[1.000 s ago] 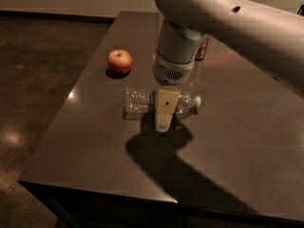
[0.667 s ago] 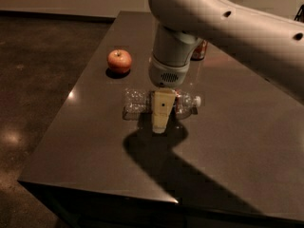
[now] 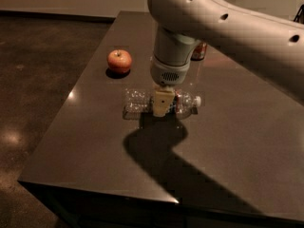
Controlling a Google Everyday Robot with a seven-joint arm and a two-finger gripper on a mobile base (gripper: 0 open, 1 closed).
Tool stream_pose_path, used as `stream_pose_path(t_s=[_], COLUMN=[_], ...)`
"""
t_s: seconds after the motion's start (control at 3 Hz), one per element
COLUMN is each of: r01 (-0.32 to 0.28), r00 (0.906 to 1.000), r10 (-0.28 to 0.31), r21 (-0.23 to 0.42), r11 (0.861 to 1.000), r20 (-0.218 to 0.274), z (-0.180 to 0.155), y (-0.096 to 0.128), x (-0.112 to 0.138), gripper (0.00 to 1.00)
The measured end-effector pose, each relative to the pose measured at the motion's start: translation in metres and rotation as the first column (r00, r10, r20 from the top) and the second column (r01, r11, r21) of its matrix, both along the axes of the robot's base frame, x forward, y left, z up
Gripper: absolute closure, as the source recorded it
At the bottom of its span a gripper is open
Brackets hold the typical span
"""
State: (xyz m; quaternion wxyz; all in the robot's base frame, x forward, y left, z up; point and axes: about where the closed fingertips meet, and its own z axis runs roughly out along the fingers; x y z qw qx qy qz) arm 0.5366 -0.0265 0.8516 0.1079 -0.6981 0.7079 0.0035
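Gripper [image 3: 161,104] at mid-length of the lying clear bottle [image 3: 137,101] — clasping or not, cannot tell, apple [image 3: 119,61] nearby

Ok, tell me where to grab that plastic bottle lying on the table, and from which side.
Take the bottle at mid-body, from straight above, closing across its width. It lies flat on the table, long axis left to right, cap to the right, so the round middle is probably the steadiest spot. The gripper sits over that middle.
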Motion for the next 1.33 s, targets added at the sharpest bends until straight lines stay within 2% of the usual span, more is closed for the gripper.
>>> stream_pose_path(t_s=[0.33,0.67,1.0,1.33], r01=[-0.036,-0.124,-0.266,-0.368], r00=[0.9987,0.9883,0.9388,0.8528], r10=[0.037,0.130,0.290,0.422], r21=[-0.047,-0.077,-0.144,-0.218], r11=[0.998,0.989,0.953,0.904], r20=[0.035,0.080,0.185,0.308], z=[0.004,0.022,0.050,0.076], y=[-0.013,-0.021,-0.029,-0.039], x=[0.013,0.022,0.027,0.031], gripper=[0.65,0.87,1.00,1.00])
